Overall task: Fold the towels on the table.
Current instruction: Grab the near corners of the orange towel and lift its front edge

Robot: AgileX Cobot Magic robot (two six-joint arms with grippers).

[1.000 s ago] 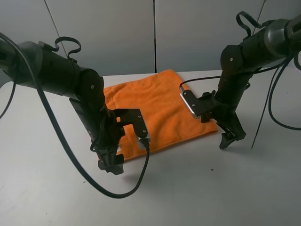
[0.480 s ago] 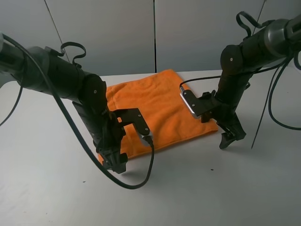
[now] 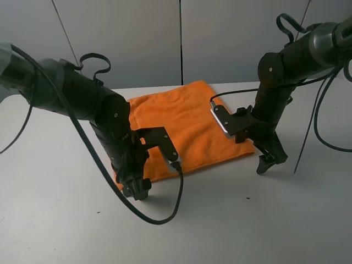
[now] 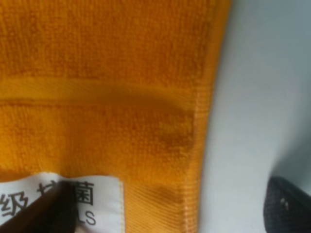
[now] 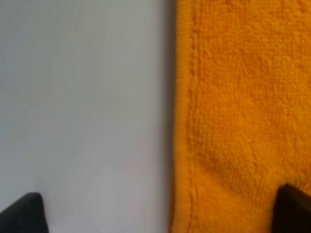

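1. The orange towel (image 3: 187, 126) lay spread flat in one layer, with the white table (image 3: 247, 225) under it and bare on every side of it.
2. The left gripper (image 3: 136, 191) pointed down at the towel's front corner on the left arm's side, close to the cloth.
3. Its jaws were spread wide and held nothing. In the left wrist view one dark fingertip (image 4: 48, 213) sat over the towel's white printed label (image 4: 95, 201), and the other (image 4: 289, 206) sat past the towel's hem over bare table.
4. The right gripper (image 3: 268, 164) pointed down at the towel's front corner on the right arm's side.
5. Its jaws also stood wide apart and empty, straddling the towel's stitched side hem. One fingertip (image 5: 294, 206) was over the orange cloth and the other (image 5: 22, 213) was off the towel over the table.
6. The left arm's own black cable (image 3: 159, 220) hung in a loop above the table, beside the left gripper.
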